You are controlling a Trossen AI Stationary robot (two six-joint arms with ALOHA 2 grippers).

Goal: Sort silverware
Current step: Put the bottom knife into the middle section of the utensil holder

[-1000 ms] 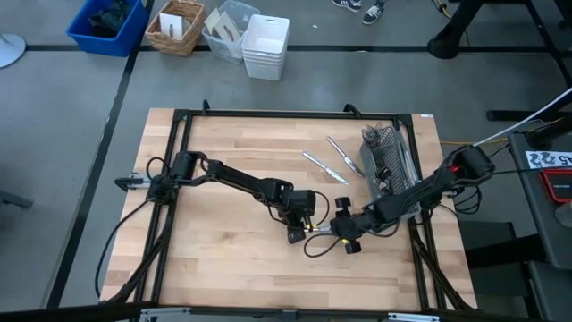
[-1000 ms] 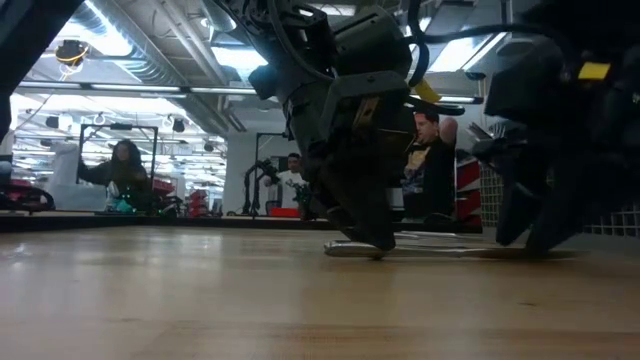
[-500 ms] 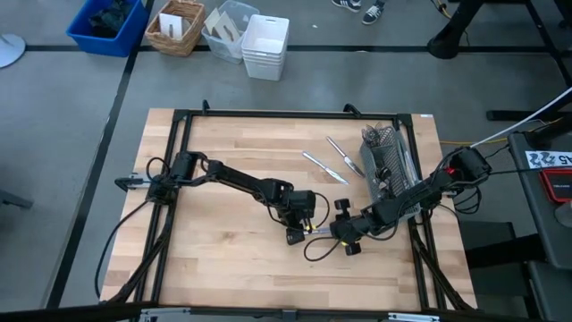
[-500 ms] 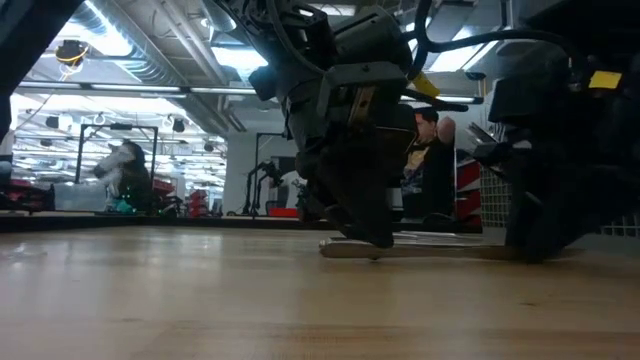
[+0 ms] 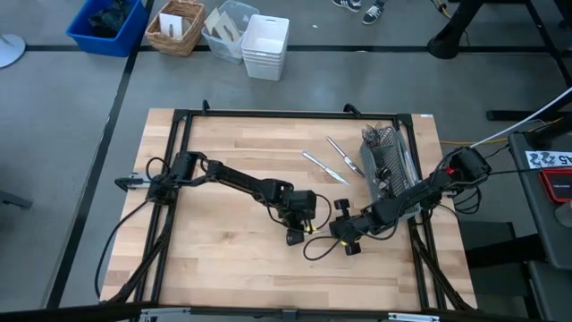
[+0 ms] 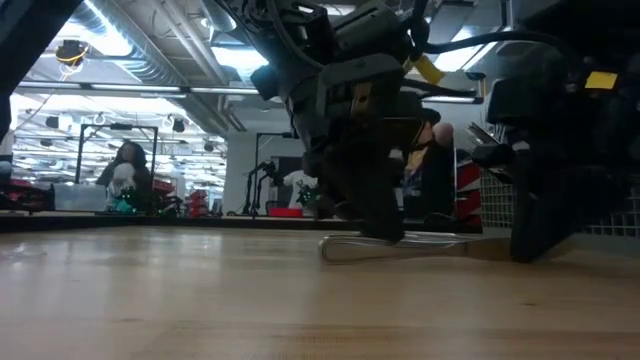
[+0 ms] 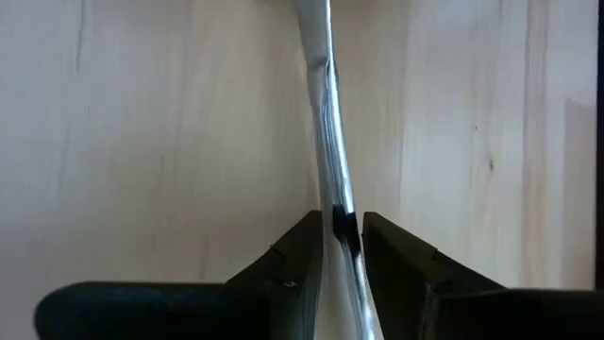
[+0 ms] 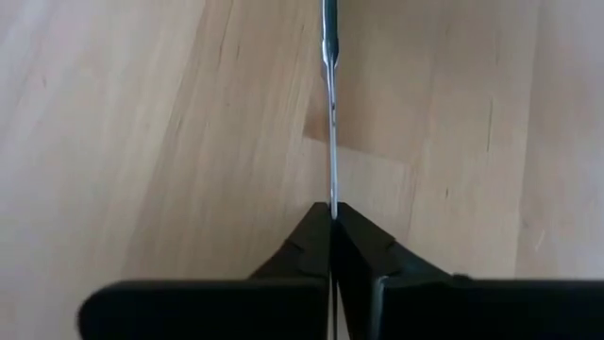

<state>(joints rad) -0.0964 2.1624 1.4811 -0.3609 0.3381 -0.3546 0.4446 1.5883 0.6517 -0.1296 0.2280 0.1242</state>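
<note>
Silver and slim, one utensil (image 6: 400,245) was turned up on its edge on the wooden table (image 5: 214,259), its long axis running left to right between our two grippers. We had the left gripper (image 5: 295,234) down over its left end, fingers (image 7: 293,264) close on either side of the handle. We had the right gripper (image 5: 340,234) pinching the other end edge-on. Both were equally near it. Far right, two more pieces (image 5: 332,159) lay beside the wire caddy (image 5: 386,161).
</note>
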